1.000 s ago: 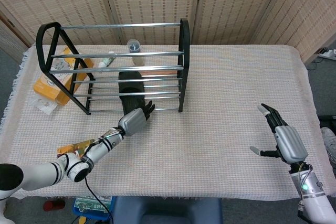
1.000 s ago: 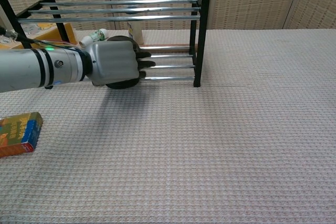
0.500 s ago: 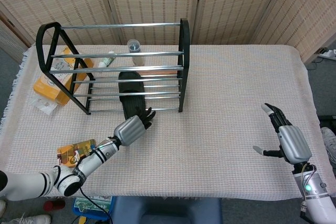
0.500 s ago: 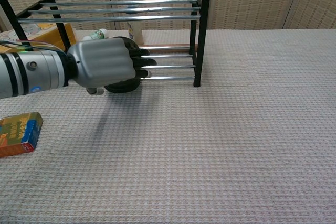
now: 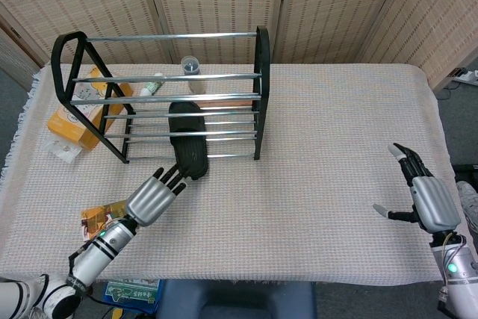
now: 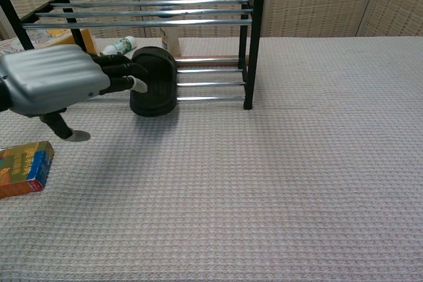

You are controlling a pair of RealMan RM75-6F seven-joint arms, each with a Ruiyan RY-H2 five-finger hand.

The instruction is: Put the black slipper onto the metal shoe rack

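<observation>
My empty left hand (image 5: 153,198) hovers, fingers spread, beside the black slipper (image 5: 187,140) on the metal shoe rack (image 5: 160,96); it looks light, flexible, best gripped at the protruding heel

The left hand (image 5: 151,198) hangs low over the surface (image 5: 314,147), empty, fingers (image 6: 122,70) stretched forward and apart, thumb pointing down. The right hand (image 5: 429,201) is raised at the far right edge, empty, fingers spread, thumb out sideways.
</observation>
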